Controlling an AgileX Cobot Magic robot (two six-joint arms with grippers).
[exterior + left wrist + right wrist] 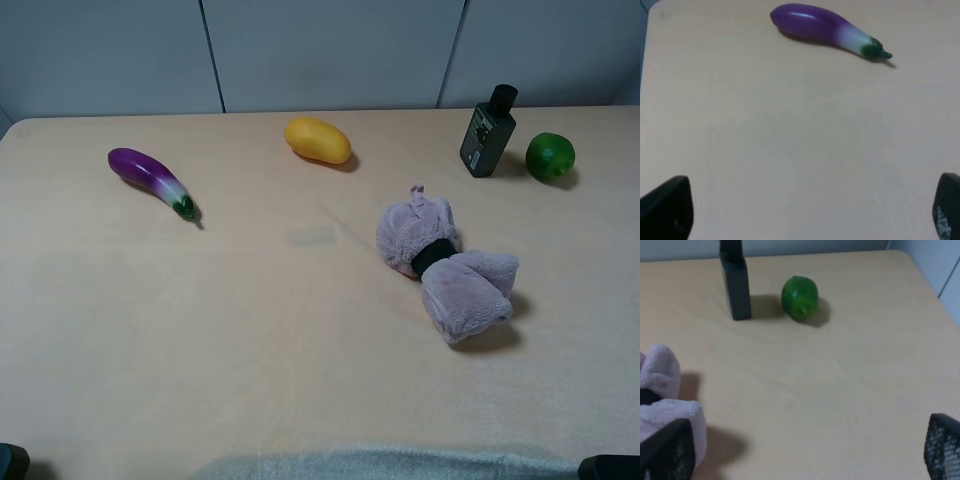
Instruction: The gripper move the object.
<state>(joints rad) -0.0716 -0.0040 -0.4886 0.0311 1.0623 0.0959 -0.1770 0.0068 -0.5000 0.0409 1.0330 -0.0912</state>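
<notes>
Right claw (pixel 805 450) agape, high over table, short of lime (pixel 800 297)

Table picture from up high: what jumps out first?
The bright colours: a purple eggplant far left, a yellow mango-like fruit at the back middle, and a green lime at the back right beside a dark bottle. In the middle lies a fluffy pink towel cinched with a black band.
</notes>
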